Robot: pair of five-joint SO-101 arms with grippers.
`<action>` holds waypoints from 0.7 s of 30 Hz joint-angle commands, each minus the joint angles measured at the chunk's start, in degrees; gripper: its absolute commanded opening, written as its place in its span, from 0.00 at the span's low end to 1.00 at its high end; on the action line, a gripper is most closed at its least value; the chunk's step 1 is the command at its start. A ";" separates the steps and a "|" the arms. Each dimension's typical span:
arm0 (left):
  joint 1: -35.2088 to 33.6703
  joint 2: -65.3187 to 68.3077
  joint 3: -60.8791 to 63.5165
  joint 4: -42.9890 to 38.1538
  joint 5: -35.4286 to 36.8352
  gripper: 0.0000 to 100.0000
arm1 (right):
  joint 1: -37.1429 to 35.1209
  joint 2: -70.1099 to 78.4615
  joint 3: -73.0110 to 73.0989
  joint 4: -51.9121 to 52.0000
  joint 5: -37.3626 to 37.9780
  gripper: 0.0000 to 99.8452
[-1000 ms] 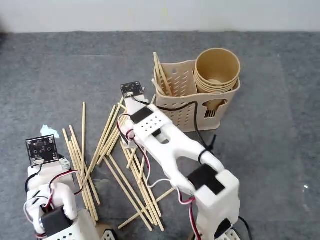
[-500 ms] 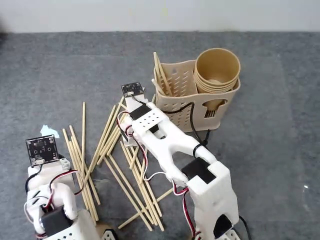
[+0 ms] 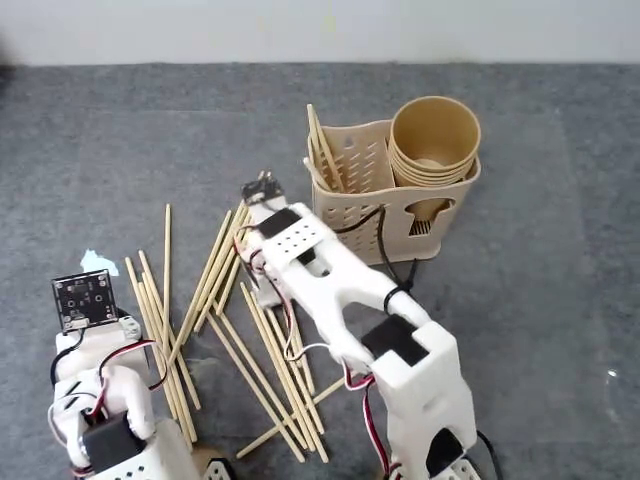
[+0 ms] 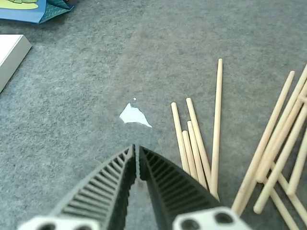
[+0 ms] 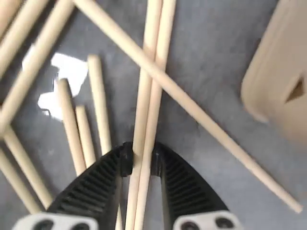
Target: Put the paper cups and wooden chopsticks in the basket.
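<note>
My right jaws are clamped on two wooden chopsticks [image 5: 144, 110] just left of the basket [image 3: 360, 165]; my left jaws sit together, empty, near-left.

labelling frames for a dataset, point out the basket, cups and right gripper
basket [image 3: 458, 200]: high view, front wall beside the cutout
cups [image 3: 435, 135]: high view, inside of the top cup
right gripper [image 5: 140, 155]: right wrist view, between fingertips pinching chopsticks [image 5: 144, 115]

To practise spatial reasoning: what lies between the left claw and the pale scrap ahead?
Bare grey carpet separates left claw and pale scrap, per the left wrist view.
</note>
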 commanded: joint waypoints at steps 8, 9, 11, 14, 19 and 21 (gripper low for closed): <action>0.53 -1.14 -0.22 -1.41 -0.44 0.01 | -1.63 -16.57 -0.79 14.29 6.15 0.01; 0.53 -1.14 -0.22 -1.41 -0.44 0.01 | -1.63 -18.33 -0.79 15.34 6.95 0.01; 0.53 -1.14 -0.22 -1.41 -0.44 0.01 | -1.63 -21.67 -0.79 17.19 8.18 0.01; 0.53 -1.14 -0.22 -1.41 -0.44 0.01 | -1.63 -26.51 -0.79 19.12 9.05 0.01; 0.53 -1.14 -0.22 -1.41 -0.44 0.01 | -1.63 -32.92 -0.79 19.47 11.16 0.01; 0.53 -1.14 -0.22 -1.41 -0.44 0.01 | -1.71 -35.47 -0.79 19.03 12.13 0.01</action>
